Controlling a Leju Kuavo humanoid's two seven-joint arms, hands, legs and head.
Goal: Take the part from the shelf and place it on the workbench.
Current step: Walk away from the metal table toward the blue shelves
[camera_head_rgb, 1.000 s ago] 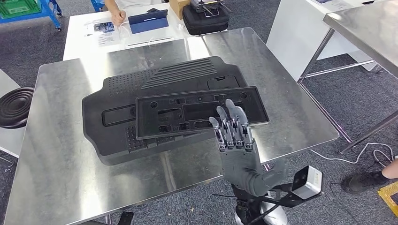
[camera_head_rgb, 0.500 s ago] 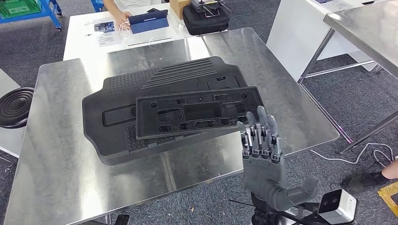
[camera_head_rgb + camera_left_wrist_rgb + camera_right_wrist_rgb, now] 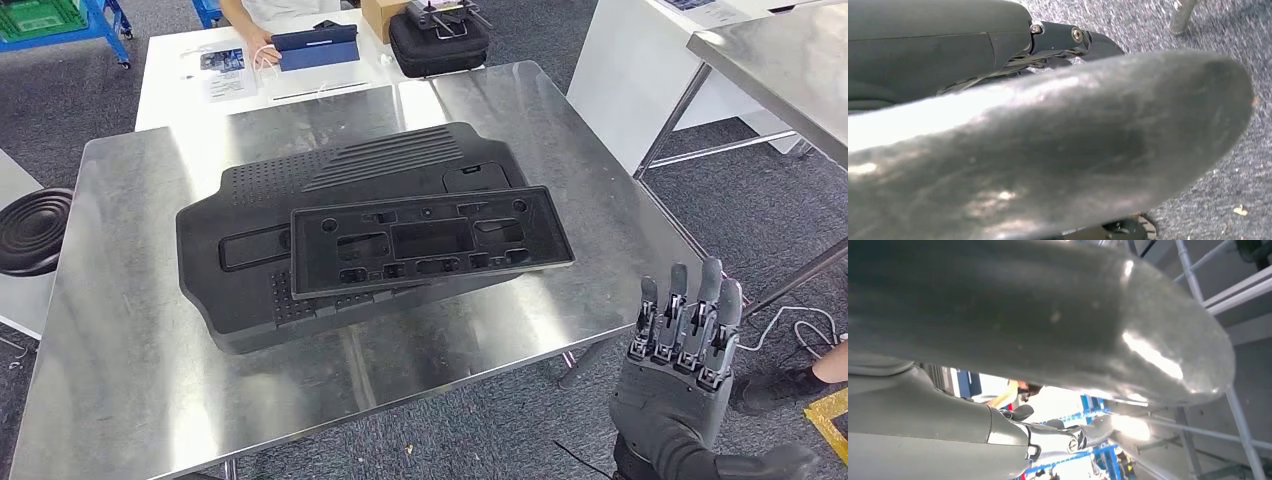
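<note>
A flat black rectangular panel (image 3: 430, 240) with several cut-outs lies across a larger black ribbed part (image 3: 300, 190) on the steel workbench (image 3: 120, 350). In the head view my right hand (image 3: 685, 340) is off the bench's front right corner, over the carpet. Its fingers point straight up, held apart, and it holds nothing. It is well apart from the panel. In the right wrist view the right hand's thumb (image 3: 1048, 315) is close and blurred. My left hand (image 3: 1048, 150) hangs over the carpet, thumb and a dark finger stretched out, nothing between them.
Behind the bench a white table (image 3: 170, 80) carries a blue tablet (image 3: 315, 45), a black case (image 3: 440, 40) and a box; a person's hand (image 3: 262, 52) rests there. Another steel table (image 3: 780, 60) stands at right, a black round disc (image 3: 30, 225) at left, a cable on the floor.
My right hand has drawn back from the panel's front edge, moving right past the bench's edge, with nothing in it. The panel stays where it lay.
</note>
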